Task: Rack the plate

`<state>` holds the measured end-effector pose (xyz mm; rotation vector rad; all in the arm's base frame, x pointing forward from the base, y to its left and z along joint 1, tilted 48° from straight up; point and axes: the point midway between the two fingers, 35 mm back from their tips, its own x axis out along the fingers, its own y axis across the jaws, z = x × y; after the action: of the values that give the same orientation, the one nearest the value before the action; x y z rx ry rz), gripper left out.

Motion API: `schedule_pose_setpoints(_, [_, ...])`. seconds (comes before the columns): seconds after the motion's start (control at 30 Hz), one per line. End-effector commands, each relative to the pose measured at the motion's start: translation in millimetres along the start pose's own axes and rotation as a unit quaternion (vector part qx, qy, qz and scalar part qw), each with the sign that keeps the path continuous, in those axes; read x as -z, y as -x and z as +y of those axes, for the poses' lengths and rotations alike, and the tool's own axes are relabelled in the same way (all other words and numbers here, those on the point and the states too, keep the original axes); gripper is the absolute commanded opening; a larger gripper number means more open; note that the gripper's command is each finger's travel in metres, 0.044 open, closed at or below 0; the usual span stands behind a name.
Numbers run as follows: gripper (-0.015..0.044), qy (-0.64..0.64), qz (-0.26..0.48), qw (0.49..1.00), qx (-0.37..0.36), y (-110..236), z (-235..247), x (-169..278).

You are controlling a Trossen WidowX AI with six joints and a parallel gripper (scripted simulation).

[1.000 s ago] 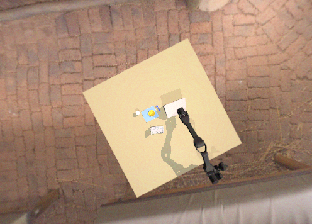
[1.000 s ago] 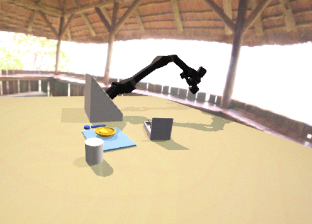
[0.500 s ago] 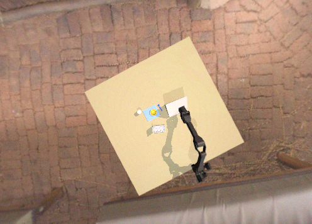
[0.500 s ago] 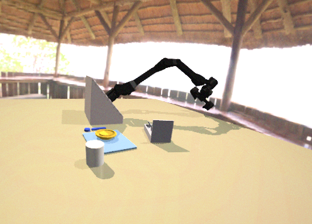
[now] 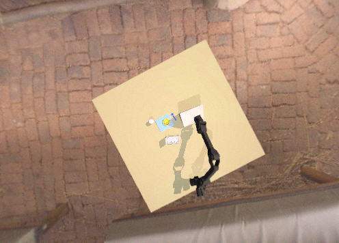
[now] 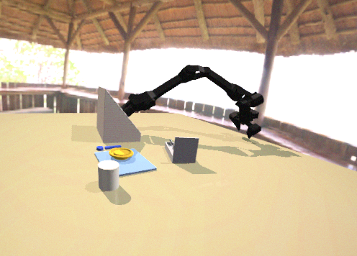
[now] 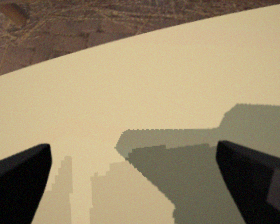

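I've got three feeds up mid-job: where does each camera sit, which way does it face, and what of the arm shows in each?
Top: high overhead, looking straight down on the table; the whole arm shows, gripper near the table's edge.
Exterior: low beside the table, looking across the cylinder, yellow plate and dish rack; whole arm in view.
Wrist: on the gripper, facing down at bare table; only both fingertips show, open.
Shared: top and exterior both show plate, rack and arm.

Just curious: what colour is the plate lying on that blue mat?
Yellow, golden toward the middle; the plate shows best in the exterior view.
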<state>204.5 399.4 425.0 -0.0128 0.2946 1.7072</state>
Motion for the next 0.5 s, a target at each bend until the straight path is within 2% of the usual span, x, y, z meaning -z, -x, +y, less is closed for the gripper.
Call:
schedule_pose_setpoints(0.0, [0.04, -0.022, 0.021, 0.998, 0.056, 17.7, -43.2, 21.8])
schedule_pose_setpoints(0.27, [0.04, -0.083, 0.08, 0.98, 0.16, 76.0, -134.7, 85.6])
schedule_pose_setpoints(0.47, [0.04, -0.125, 0.117, 0.962, 0.215, 123.3, -178.4, 130.7])
